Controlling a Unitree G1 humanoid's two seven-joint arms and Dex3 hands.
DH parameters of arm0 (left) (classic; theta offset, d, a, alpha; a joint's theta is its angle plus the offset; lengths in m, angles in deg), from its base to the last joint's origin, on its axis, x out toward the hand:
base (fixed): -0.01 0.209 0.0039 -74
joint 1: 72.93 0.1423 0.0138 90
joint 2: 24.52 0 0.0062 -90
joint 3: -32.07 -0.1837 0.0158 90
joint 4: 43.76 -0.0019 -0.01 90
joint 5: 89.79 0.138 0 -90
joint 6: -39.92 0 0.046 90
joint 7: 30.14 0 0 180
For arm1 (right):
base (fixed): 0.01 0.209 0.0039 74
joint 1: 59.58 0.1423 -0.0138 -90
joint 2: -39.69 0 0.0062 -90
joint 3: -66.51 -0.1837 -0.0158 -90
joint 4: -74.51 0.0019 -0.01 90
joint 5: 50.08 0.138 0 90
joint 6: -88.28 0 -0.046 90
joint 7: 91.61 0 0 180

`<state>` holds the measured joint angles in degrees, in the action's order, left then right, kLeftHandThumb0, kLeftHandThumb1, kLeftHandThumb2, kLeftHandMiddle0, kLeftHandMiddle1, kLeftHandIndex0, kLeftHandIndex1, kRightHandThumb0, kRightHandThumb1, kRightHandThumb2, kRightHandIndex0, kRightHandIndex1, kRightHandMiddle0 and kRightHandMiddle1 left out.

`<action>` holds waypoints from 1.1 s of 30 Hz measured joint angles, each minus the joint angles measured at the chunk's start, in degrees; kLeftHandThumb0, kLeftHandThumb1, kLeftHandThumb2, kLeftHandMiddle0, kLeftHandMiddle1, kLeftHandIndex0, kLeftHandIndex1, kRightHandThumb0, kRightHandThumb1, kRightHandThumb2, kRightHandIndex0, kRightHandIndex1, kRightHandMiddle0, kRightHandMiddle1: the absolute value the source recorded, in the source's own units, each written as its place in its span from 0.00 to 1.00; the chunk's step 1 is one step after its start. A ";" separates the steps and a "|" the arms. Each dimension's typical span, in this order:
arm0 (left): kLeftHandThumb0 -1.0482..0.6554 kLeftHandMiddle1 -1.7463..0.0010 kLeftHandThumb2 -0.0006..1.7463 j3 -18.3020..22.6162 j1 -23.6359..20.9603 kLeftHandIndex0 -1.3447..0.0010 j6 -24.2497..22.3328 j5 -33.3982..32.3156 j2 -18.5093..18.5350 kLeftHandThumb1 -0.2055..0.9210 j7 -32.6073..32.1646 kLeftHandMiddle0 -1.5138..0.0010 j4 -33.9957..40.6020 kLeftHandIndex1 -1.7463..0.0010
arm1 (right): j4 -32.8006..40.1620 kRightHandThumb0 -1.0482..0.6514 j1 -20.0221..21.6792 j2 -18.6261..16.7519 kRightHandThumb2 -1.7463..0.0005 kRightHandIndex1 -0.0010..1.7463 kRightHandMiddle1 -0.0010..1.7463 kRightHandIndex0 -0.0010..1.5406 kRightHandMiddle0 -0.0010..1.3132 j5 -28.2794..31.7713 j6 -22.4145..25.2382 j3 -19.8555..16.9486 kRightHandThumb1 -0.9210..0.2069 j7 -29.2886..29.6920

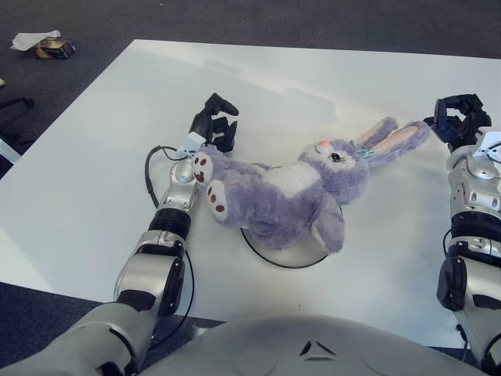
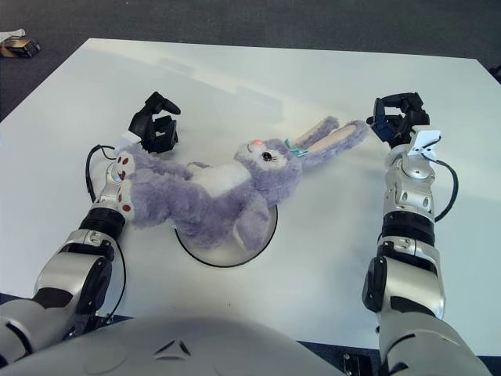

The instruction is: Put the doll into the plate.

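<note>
The left hand (image 1: pixel 215 123) is hovering with its fingers curled and holding nothing, the doll's feet lying just below and beside it. The doll (image 1: pixel 293 190) is lying on its back across the plate (image 1: pixel 286 258), body over the dish, legs and ears spilling past the rim. The right hand (image 2: pixel 397 117) is sitting just right of the ear tips, curled and empty; it has been moving down and in toward the ears, so next it will likely be grasping them.
</note>
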<state>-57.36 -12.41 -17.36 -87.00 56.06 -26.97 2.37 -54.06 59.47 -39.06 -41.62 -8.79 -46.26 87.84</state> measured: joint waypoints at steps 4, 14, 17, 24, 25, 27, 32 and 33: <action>0.39 0.00 0.52 0.00 -0.27 0.72 0.65 0.15 0.06 0.74 -0.46 0.37 -0.39 0.00 | -2.05 0.61 0.91 -0.01 0.42 0.93 1.00 0.29 0.23 1.16 0.01 -0.96 0.34 0.73; 0.39 0.00 0.51 -0.02 -0.59 0.73 0.67 0.14 0.08 0.76 -0.69 0.40 -0.98 0.00 | -7.49 0.61 1.73 -0.48 0.31 0.93 1.00 0.38 0.30 1.73 0.04 -1.95 0.48 2.60; 0.39 0.00 0.51 0.06 -0.61 0.73 0.58 0.02 0.15 0.76 -0.62 0.40 -0.98 0.00 | -8.32 0.61 1.54 -1.15 0.29 0.90 1.00 0.42 0.32 1.73 0.05 -1.95 0.52 3.01; 0.39 0.00 0.50 0.64 -0.81 0.74 0.79 -0.16 0.11 0.77 -0.59 0.38 -1.22 0.00 | -1.99 0.61 -1.69 -3.68 0.23 0.86 1.00 0.49 0.37 1.64 1.58 -0.47 0.61 3.87; 0.39 0.00 0.50 0.76 -0.85 0.74 0.89 -0.19 0.10 0.77 -0.60 0.37 -1.30 0.00 | 0.20 0.61 -2.56 -4.42 0.23 0.86 1.00 0.50 0.36 1.64 2.27 -0.07 0.61 4.10; 0.39 0.00 0.50 1.10 -0.99 0.74 1.40 -0.34 0.12 0.77 -0.61 0.37 -1.70 0.00 | 5.23 0.61 -4.65 -6.02 0.23 0.86 1.00 0.50 0.36 1.68 4.31 0.86 0.61 4.21; 0.39 0.00 0.50 1.92 -1.35 0.74 3.04 -0.82 0.11 0.77 -0.59 0.37 -3.44 0.00 | 14.03 0.62 -7.98 -9.00 0.23 0.87 1.00 0.50 0.35 1.92 8.71 2.94 0.61 3.34; 0.39 0.00 0.50 1.99 -1.41 0.74 3.23 -0.92 0.08 0.77 -0.58 0.37 -3.71 0.00 | 14.78 0.62 -8.11 -9.23 0.23 0.87 1.00 0.50 0.35 1.98 9.31 3.14 0.61 3.10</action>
<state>-55.37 -13.82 -14.13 -87.92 56.15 -27.55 -1.34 -39.28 51.37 -48.30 -39.64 0.52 -43.12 90.94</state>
